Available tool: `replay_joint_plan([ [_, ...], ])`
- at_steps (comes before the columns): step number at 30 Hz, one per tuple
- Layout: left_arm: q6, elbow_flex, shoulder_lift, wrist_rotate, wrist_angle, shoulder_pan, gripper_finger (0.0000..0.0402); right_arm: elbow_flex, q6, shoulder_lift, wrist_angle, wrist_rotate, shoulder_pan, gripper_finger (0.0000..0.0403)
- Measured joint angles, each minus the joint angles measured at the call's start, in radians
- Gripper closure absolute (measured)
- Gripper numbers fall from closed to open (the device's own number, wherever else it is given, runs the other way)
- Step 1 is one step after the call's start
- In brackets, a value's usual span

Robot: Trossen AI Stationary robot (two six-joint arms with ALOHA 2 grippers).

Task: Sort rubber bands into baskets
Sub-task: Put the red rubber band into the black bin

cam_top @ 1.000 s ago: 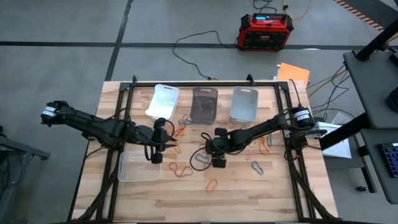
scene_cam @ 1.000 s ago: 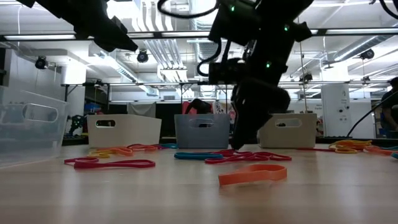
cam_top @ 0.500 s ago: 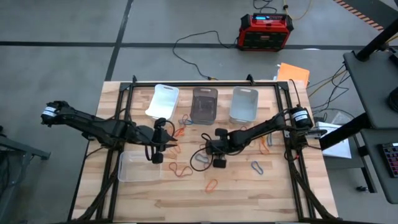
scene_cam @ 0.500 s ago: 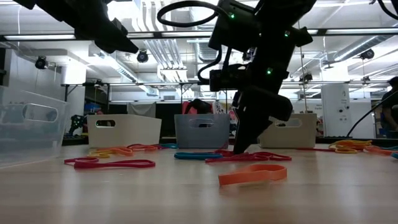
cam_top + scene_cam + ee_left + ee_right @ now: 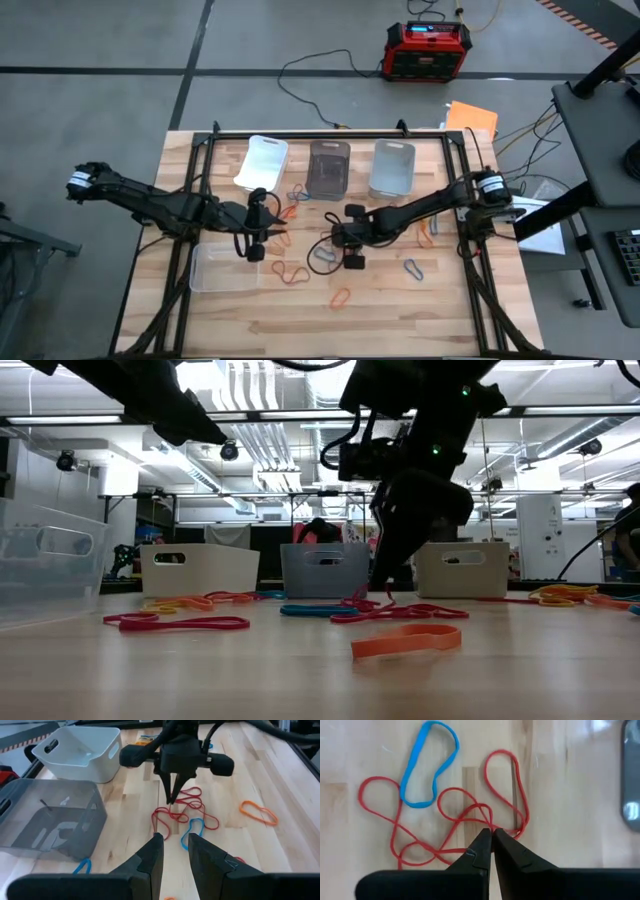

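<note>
from above, the right gripper (image 5: 337, 240) sat near the table's centre, over a tangle of red bands. the left gripper (image 5: 268, 232) hung at nine o'clock from it, just above the clear basket (image 5: 226, 268) at the table's near-left. three more baskets lined the far edge: white basket (image 5: 262, 162), smoky basket (image 5: 328, 168) and a light grey one (image 5: 392, 166). loose bands lay around: an orange band (image 5: 342, 298) at six o'clock from the right gripper, a blue band (image 5: 413, 268) at four o'clock.

at table height, the right gripper (image 5: 378, 584) pointed down with its tips just above the red bands (image 5: 400, 611), one strand rising towards them. the orange band (image 5: 406, 641) lay nearest the camera.

past the left wrist's fingers (image 5: 152, 856), which stood slightly apart with nothing between them, the right gripper (image 5: 171, 799) pinched the top of the red bands (image 5: 185, 812); a blue band (image 5: 194, 831) lay beside them.

from the right wrist, the fingers (image 5: 480, 851) were pressed together on a strand of the red bands (image 5: 470, 820), where the loops crossed. the blue band (image 5: 431, 765) lay at eleven o'clock from the tips.
</note>
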Motion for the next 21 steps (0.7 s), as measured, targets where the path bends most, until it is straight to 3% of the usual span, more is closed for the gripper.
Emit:
replay_joint_plan([
  [8, 0.048, 0.0, 0.0, -0.002, 0.007, 0.0, 0.0326, 0.006, -0.088, -0.1, 0.069, 0.026, 0.0, 0.0394],
  [21, 0.079, 0.0, -0.019, -0.011, 0.013, 0.0, 0.0326, -0.005, -0.307, -0.255, 0.334, 0.027, 0.0, 0.0394],
])
